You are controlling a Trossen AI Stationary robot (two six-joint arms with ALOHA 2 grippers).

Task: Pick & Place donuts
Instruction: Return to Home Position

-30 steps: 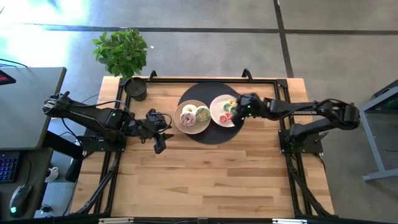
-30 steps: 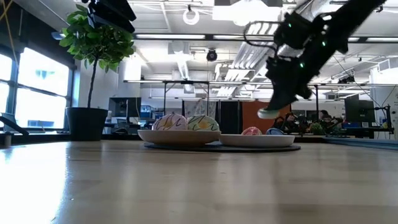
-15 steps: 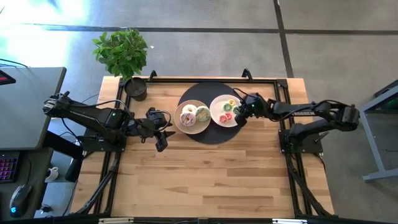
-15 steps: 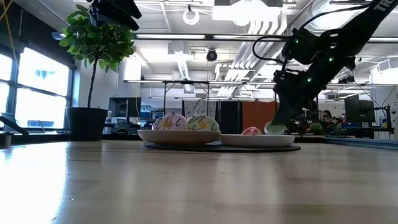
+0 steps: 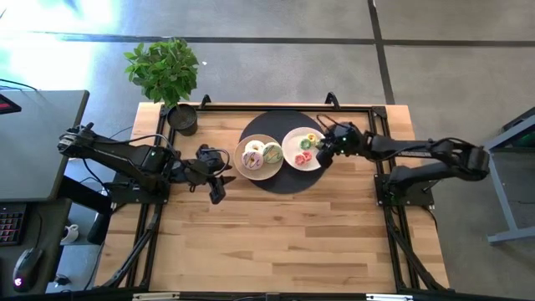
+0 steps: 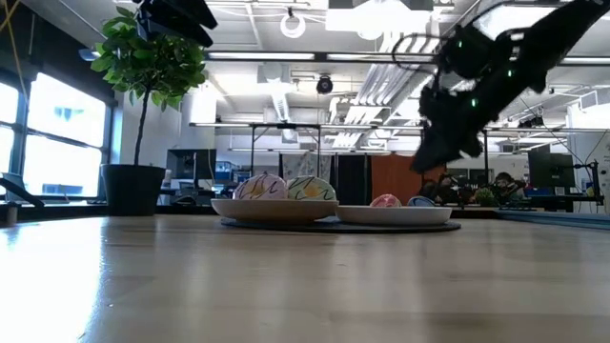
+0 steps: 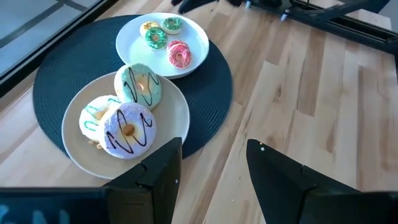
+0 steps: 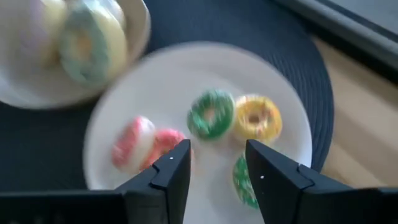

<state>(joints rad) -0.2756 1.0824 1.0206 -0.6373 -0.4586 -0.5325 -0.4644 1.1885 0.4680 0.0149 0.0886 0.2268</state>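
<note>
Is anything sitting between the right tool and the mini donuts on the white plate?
Nothing visible does. The right tool hangs open above the white plate, and the mini donuts lie uncovered on it, in plain view between its fingers.

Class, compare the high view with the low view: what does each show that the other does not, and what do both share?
Only the high view shows the dark mat as a full round, and shows the left gripper over bare table, left of the cream plate. Only the low view shows the right gripper hanging clear above the white plate, and the room behind. Both show the potted plant, the larger donuts on the cream plate, and the mini donuts on the white plate.
</note>
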